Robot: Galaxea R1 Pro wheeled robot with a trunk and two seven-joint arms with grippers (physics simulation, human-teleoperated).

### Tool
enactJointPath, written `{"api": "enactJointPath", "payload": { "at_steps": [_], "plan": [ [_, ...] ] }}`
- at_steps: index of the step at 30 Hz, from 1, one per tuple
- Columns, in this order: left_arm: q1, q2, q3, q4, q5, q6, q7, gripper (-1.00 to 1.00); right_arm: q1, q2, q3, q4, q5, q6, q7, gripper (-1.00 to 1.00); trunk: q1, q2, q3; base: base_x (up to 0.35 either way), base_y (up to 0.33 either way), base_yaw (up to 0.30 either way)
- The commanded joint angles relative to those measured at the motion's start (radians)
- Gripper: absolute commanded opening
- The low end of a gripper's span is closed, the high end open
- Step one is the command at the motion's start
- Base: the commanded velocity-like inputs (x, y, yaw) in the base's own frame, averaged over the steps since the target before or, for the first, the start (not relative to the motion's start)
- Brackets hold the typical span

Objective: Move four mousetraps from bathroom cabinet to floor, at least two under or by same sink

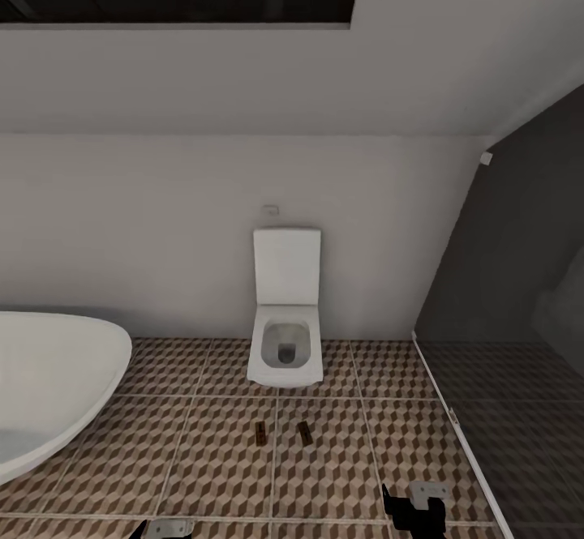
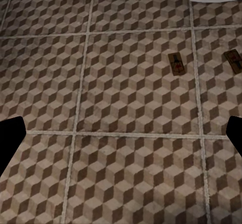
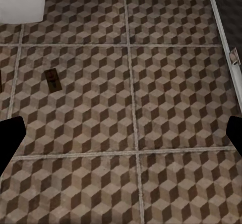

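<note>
Head view: both grippers low at the frame edge, left gripper [image 1: 160, 529] and right gripper [image 1: 415, 506] spread wide, holding nothing. Beyond, two small brown wooden mousetraps [image 1: 260, 434] [image 1: 305, 433] lie side by side (apart) on the cube-patterned tile floor [image 1: 203, 458], before the white toilet [image 1: 285, 344].

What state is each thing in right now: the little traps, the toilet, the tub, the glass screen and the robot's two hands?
Left mousetrap: flat on the tiled floor, before the toilet.
Right mousetrap: flat on the floor, beside the first, not touching.
Toilet: lid up, bowl open.
Bathtub: looks empty.
Glass screen: upright beside the toilet.
Left gripper: open, empty.
Right gripper: open, empty.
</note>
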Motion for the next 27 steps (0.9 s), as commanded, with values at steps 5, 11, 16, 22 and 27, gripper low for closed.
{"api": "enactJointPath", "payload": {
  "at_steps": [5, 11, 16, 22, 27],
  "plan": [
    [-0.001, -0.001, -0.009, 0.003, 0.003, -0.005, 0.005, 1.0, -0.001, 0.0, 0.009, 0.0, -0.005, -0.002, -0.005, 1.0, 0.001, -0.002, -0.002, 0.0, 0.0, 0.0],
    [-0.001, -0.001, -0.009, 0.003, 0.003, -0.004, 0.005, 1.0, -0.001, 0.0, 0.009, 0.0, -0.005, -0.002, -0.005, 1.0, 0.001, -0.002, -0.002, 0.0, 0.0, 0.0],
    [-0.001, -0.001, -0.009, 0.003, 0.003, -0.004, 0.005, 1.0, -0.001, 0.0, 0.009, 0.0, -0.005, -0.002, -0.005, 1.0, 0.001, -0.002, -0.002, 0.0, 0.0, 0.0],
    [-0.001, -0.001, -0.009, 0.003, 0.003, -0.005, 0.005, 1.0, -0.001, 0.0, 0.009, 0.0, -0.005, -0.002, -0.005, 1.0, 0.001, -0.002, -0.002, 0.0, 0.0, 0.0],
    [-0.001, -0.001, -0.009, 0.003, 0.003, -0.005, 0.005, 1.0, -0.001, 0.0, 0.009, 0.0, -0.005, -0.002, -0.005, 1.0, 0.001, -0.002, -0.002, 0.0, 0.0, 0.0]
  ]
}}
